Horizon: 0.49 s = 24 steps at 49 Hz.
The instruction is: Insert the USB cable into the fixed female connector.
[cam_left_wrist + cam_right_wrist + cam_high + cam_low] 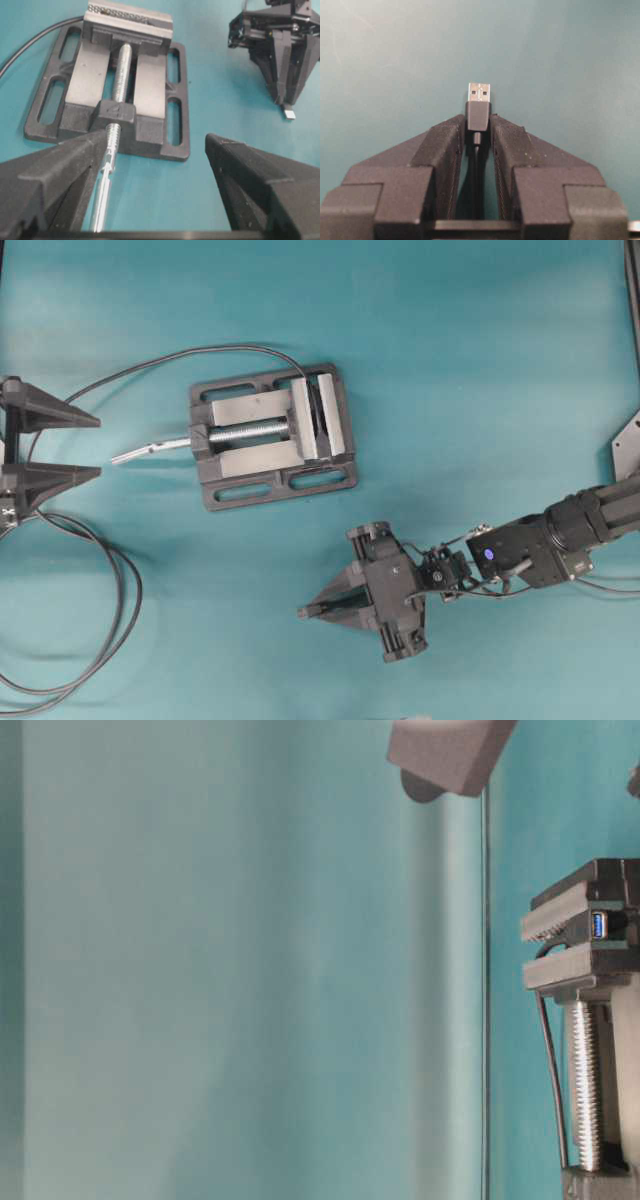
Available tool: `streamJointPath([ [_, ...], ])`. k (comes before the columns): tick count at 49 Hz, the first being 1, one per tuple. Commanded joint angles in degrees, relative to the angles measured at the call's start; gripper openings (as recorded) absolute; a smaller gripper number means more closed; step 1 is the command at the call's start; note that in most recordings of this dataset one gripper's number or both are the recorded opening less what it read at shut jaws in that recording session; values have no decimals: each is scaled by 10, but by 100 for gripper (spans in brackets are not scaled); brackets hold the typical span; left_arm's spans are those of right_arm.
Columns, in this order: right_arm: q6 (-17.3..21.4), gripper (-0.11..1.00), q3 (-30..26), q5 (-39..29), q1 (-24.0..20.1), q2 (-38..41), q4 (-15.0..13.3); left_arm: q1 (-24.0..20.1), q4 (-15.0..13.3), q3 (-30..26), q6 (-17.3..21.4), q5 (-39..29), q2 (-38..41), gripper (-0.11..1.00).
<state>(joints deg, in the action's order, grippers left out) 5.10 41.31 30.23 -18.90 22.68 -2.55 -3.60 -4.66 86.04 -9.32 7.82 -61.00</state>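
USB cable (478, 116) pinched by right hand (478, 131) at its rigid plug body; limp cord trails behind. Left hand (150, 165) spread, empty.

Surface: teal table (480, 360) — plain, matte.
Vise (272, 435): grey metal, flat on the table left of centre, screw handle pointing left.
Black cable (100, 640): looping on the table — lower left.

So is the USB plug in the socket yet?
Not yet. The USB cable's plug sits pinched in the right gripper, away from the fixed female connector.
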Motion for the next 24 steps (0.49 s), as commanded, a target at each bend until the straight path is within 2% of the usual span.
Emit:
streamJointPath([
  [1, 1, 20, -10, -4, -14, -2, -2, -2, 3, 0, -3, 2, 3, 97],
  [16, 0, 20, -30, -15, -8, 0, 2, -2, 3, 28, -4, -3, 2, 97],
  [20, -3, 20, -35, -15, -8, 2, 19, -2, 3, 28, -4, -3, 1, 97],
  [24, -5, 20, -35, -12, -8, 3, 56, -3, 3, 28, -4, -3, 1, 97],
])
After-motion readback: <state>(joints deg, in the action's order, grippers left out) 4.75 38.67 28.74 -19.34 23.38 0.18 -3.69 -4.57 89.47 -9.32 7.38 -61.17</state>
